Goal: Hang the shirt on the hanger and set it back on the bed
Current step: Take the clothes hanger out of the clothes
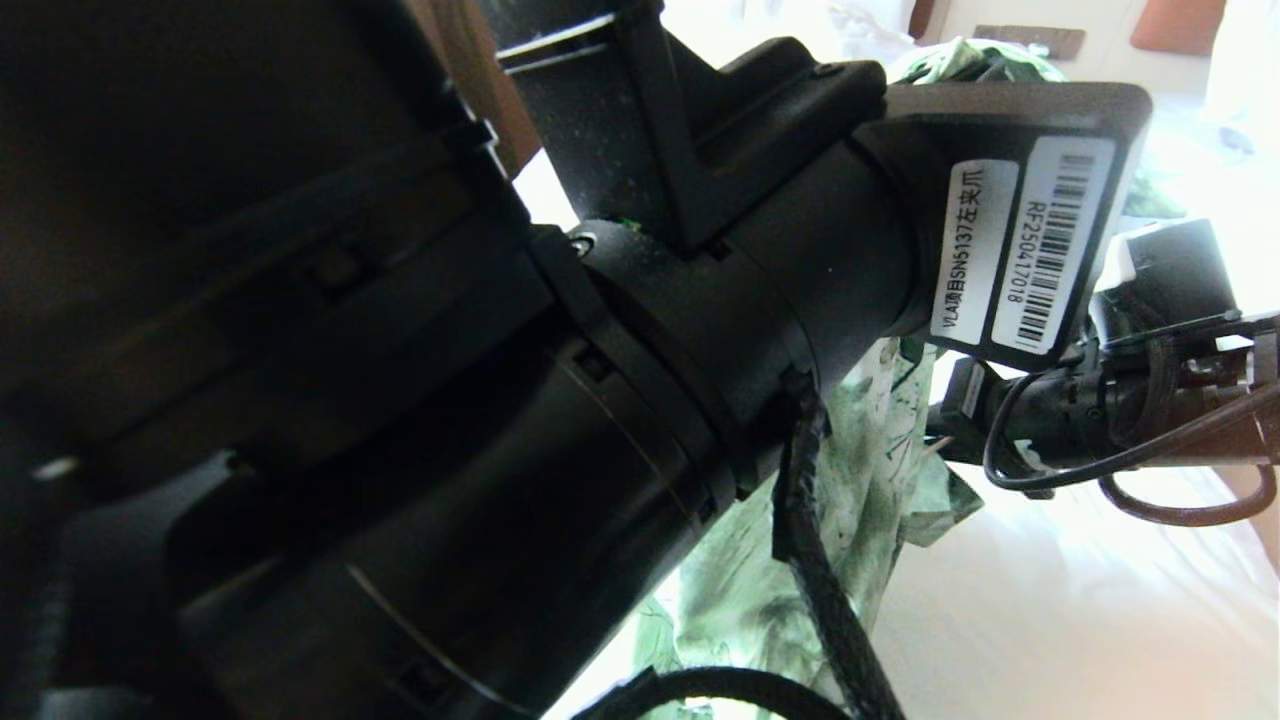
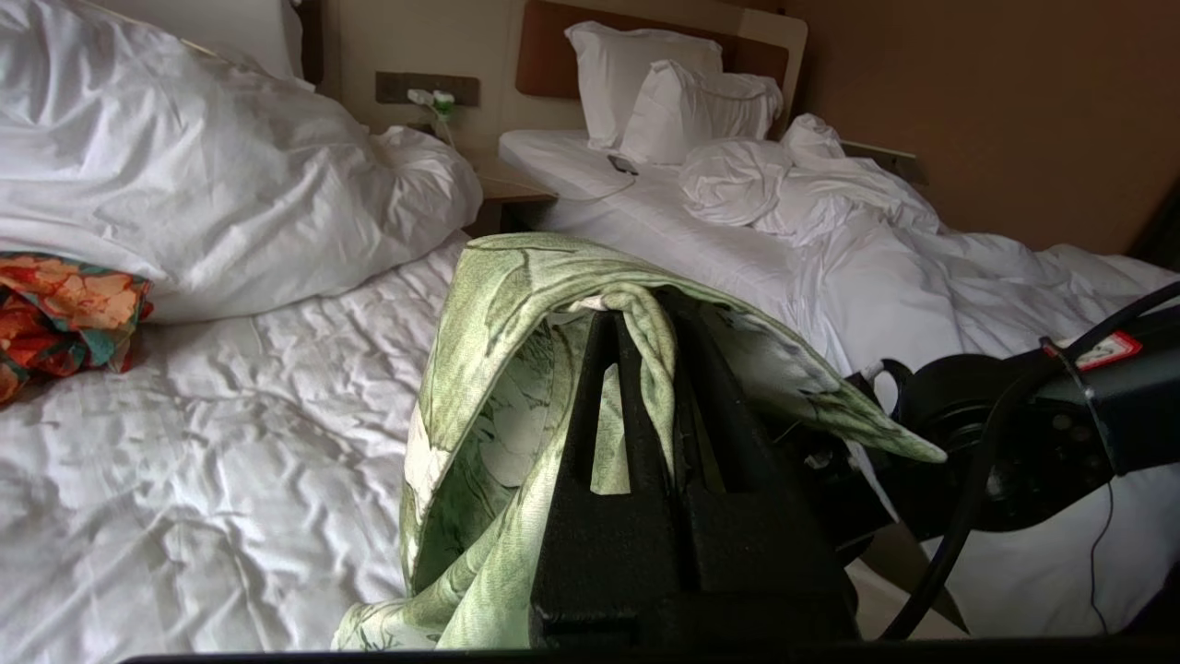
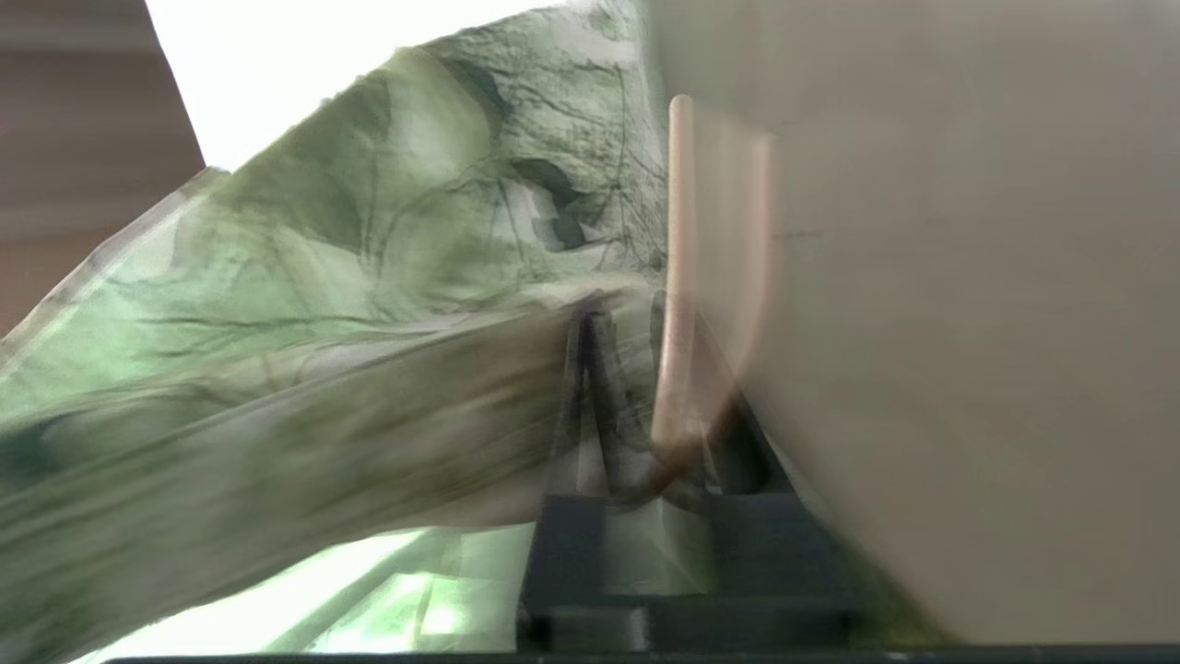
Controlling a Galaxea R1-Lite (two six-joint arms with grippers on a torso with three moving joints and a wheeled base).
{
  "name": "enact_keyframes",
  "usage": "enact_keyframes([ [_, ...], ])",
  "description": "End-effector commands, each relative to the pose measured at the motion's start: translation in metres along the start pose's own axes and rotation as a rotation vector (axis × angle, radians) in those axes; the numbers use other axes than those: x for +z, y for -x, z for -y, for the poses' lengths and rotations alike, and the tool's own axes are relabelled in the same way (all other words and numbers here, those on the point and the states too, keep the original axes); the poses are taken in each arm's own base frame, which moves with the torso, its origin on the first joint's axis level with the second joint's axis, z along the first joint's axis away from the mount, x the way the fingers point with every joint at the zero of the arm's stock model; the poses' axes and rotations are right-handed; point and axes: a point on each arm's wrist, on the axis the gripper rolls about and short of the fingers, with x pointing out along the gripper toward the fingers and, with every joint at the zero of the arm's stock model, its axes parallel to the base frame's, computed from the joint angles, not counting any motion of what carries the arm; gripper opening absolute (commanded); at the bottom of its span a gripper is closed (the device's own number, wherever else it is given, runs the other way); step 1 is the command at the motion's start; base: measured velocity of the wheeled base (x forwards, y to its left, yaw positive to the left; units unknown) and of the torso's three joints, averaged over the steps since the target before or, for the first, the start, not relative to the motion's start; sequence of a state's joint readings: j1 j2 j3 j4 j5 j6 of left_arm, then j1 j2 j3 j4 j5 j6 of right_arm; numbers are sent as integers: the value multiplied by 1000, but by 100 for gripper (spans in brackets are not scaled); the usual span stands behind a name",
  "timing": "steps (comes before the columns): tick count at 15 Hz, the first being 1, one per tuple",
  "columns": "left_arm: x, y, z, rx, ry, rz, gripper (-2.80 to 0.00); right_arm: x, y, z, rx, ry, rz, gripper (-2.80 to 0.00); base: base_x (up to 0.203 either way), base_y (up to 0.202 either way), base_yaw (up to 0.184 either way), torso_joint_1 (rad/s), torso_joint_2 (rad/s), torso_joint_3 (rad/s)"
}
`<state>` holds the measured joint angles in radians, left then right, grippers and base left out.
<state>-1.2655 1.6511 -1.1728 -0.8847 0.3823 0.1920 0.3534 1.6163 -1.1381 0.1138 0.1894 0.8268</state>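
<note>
Not yet hung: shirt [image 2: 516, 387] lifted clear of the bed [image 2: 212, 443], draped from the left gripper [image 2: 645, 318] — pinched tight on a fold near the collar. Hanger [image 3: 680, 277] beside the cloth, not yet threaded through. Right gripper [image 3: 618, 323] narrow, apparently nipping hanger wire and fabric — blurred, hard to confirm.

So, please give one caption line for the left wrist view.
Left gripper shut on the green floral shirt, held above the bed's wrinkled white sheet.
</note>
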Motion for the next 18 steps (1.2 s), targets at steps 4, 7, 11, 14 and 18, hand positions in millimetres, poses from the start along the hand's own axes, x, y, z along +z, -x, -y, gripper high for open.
enact_keyframes([
  [4, 2, 1, -1, 4, -4, 8, -280, 2, 30, -8, 54, 11, 54, -280, 0, 0, 0, 0, 0, 0],
  [7, 3, 1, -6, 18, -22, 2, -280, 6, 54, -10, 58, -30, 92, -280, 0, 0, 0, 0, 0, 0],
  [11, 2, 2, 0, -23, -50, -45, -280, 16, 66, -21, 63, -65, 159, -280, 0, 0, 0, 0, 0, 0],
  [14, -8, -9, 19, -63, -48, -64, -280, 23, 69, -31, 73, -76, 166, -280, 0, 0, 0, 0, 0, 0],
  [18, -13, -23, 51, -151, -42, -91, -280, 35, 63, -40, 39, -88, 172, -280, 0, 0, 0, 0, 0, 0],
])
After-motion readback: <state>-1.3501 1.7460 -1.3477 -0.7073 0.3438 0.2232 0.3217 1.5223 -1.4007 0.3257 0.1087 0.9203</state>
